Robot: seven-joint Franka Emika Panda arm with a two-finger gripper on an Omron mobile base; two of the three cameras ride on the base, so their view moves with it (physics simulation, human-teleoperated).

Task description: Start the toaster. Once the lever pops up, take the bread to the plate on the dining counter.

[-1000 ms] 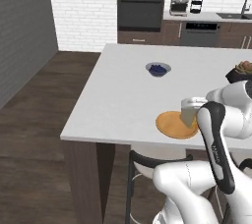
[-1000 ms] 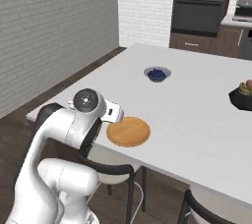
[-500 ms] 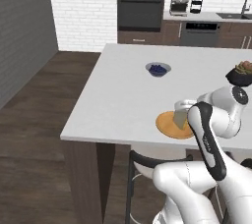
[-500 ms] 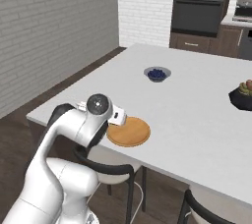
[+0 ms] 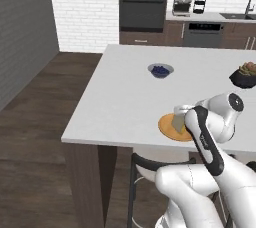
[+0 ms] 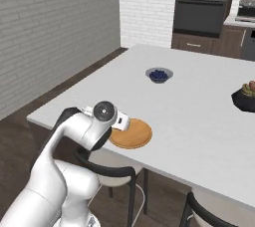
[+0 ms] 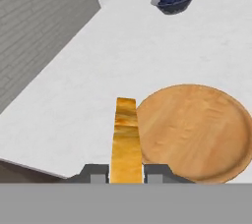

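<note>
My gripper (image 7: pixel 125 173) is shut on the bread (image 7: pixel 125 139), a golden-tan slice held edge-on and upright between the two fingers (image 7: pixel 96 174). The slice hangs just over the left rim of the round orange-tan plate (image 7: pixel 197 129), which lies on the white dining counter (image 7: pixel 123 56) near its front edge. From the base, the gripper (image 5: pixel 178 118) sits low over the plate (image 5: pixel 169 128); from the other side the hand (image 6: pixel 122 123) meets the plate (image 6: pixel 133 135) at its left edge. The toaster is out of view.
A pale bowl of blue berries (image 5: pixel 160 70) stands mid-counter beyond the plate. A dark bowl (image 5: pixel 245 76) stands at the right. A chair back (image 6: pixel 107 167) curves under the counter's front edge. An oven and worktop line the far wall.
The hand with the bread has come down and moved in toward the plate's rim. The plate, bowls and base views have stayed put.
</note>
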